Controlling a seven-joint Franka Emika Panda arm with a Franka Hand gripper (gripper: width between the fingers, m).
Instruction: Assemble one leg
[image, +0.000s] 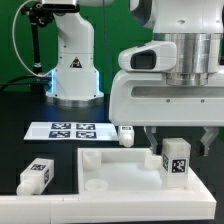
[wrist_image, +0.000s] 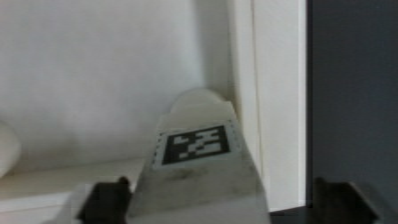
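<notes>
A white leg (image: 176, 158) with a black-and-white tag stands upright at the near corner of the wide flat white panel (image: 110, 172), on the exterior view's right. My gripper (image: 178, 146) hangs straight over it, jaws open on either side. In the wrist view the leg (wrist_image: 199, 150) rises between the two dark fingers (wrist_image: 111, 200). One finger is close beside it and there is a clear gap to the other, so neither grips it. The panel (wrist_image: 107, 80) lies below the leg. I cannot tell how deep the leg's foot sits in the panel.
Another tagged leg (image: 35, 175) lies on the black table at the exterior view's left. A third leg (image: 127, 133) lies just behind the panel. The marker board (image: 68, 130) lies behind them, and the arm's white base (image: 72, 60) stands at the back.
</notes>
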